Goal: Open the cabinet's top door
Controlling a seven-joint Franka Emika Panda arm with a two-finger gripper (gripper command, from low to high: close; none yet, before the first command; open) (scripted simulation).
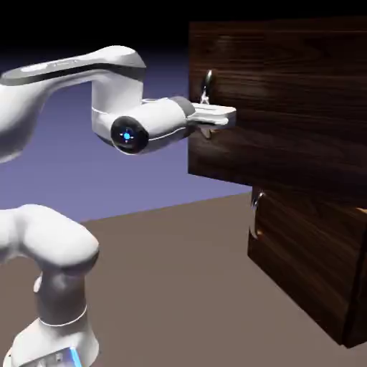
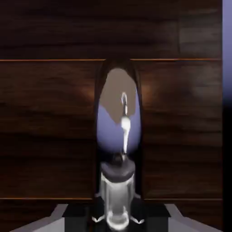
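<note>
So the Panda's two-finger gripper (image 2: 116,218) is clamped on the top door's curved silver handle (image 1: 208,79), at about 12 to 1 o'clock from the exterior view's centre. The dark wood-grain top door (image 1: 279,100) sits at 2 o'clock and looks swung out past the lower door (image 1: 308,251). I'd keep the pull on a smooth arc round the hinge, turning the wrist along; yanking straight could slip the grip.

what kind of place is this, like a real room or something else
Probably a simulated robot test scene rather than a furnished room: a white Franka Panda arm reaches to a dark wood-grain cabinet with curved silver handles, against a plain blue-violet backdrop.
</note>
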